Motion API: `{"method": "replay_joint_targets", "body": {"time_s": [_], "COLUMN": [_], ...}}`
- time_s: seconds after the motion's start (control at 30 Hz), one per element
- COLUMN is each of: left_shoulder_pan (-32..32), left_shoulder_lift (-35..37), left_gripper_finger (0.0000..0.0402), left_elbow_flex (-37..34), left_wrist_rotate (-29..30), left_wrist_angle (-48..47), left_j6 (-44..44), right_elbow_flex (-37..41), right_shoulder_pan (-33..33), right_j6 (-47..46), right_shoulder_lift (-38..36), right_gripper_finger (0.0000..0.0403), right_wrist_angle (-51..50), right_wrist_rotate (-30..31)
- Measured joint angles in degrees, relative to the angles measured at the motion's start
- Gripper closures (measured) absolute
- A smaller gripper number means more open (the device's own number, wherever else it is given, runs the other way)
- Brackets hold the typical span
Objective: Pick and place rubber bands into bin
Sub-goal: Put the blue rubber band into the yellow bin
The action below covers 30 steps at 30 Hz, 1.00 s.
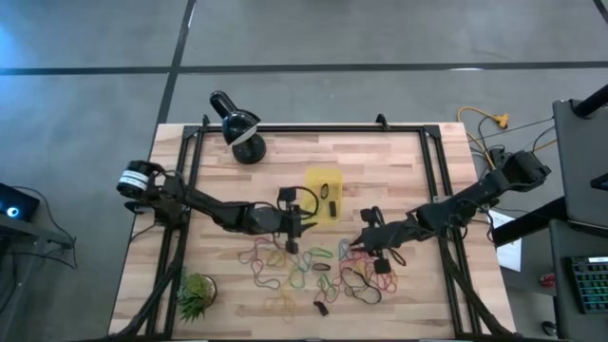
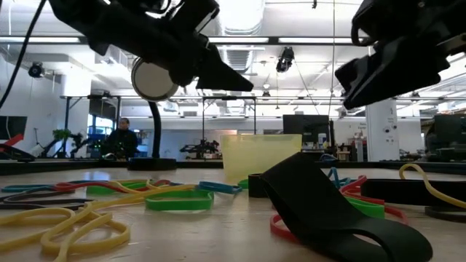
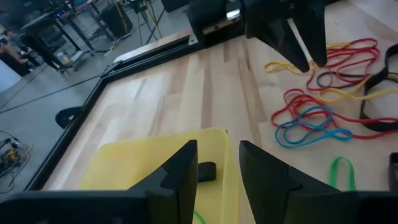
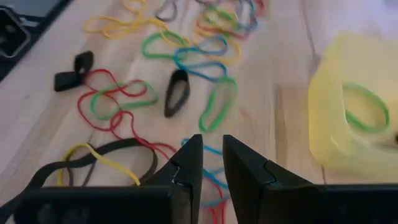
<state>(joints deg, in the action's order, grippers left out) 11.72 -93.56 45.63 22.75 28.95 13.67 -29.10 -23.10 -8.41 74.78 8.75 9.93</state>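
Note:
The yellow bin (image 1: pixel 323 195) stands mid-table; a green band (image 4: pixel 364 106) and a black band (image 3: pixel 208 169) lie inside it. Several rubber bands (image 1: pixel 313 271) in red, green, yellow, blue and black lie loose on the wood near the bin, and a wide black band (image 2: pixel 328 211) lies nearest the low camera. My left gripper (image 1: pixel 292 239) hangs open just left of the bin, fingers over its rim (image 3: pixel 217 165), holding nothing. My right gripper (image 1: pixel 365 241) hovers above the bands to the bin's right, open by a narrow gap (image 4: pixel 211 158), with nothing between the fingers.
A black domed lamp (image 1: pixel 237 128) stands at the far left of the table and a small spiky green plant (image 1: pixel 195 294) at the near left corner. Black frame rails (image 1: pixel 190 190) run along the table's sides. A person (image 2: pixel 124 138) sits in the room beyond.

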Motion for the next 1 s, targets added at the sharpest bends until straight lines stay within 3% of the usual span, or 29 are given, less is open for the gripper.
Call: {"method": "replay_joint_targets", "body": {"time_s": [0.27, 0.6, 0.77, 1.0], "left_shoulder_pan": [0.4, 0.9, 1.3, 1.4], "left_shoulder_lift": [0.0, 0.0, 0.0, 0.0], "left_gripper_finger": [0.0298, 0.0298, 0.0298, 0.0298], "left_elbow_flex": [-0.9, -0.9, -0.9, -0.9], "left_wrist_rotate": [0.0, 0.0, 0.0, 0.0], "left_wrist_angle": [-0.3, -1.5, -1.6, -1.6], "left_j6": [-2.8, -4.4, -4.4, -4.3], "right_elbow_flex": [1.6, -5.9, -9.9, -12.5], "right_shoulder_pan": [-0.7, -0.7, -0.7, -0.6], "right_j6": [5.1, 10.4, 10.5, 10.2], "right_shoulder_lift": [2.2, 19.5, 23.8, 24.3], "right_gripper_finger": [0.0346, 0.0346, 0.0346, 0.0346], "right_wrist_angle": [5.0, 5.0, -1.7, -5.4], "right_wrist_rotate": [0.1, 2.2, 5.1, 5.3]}}
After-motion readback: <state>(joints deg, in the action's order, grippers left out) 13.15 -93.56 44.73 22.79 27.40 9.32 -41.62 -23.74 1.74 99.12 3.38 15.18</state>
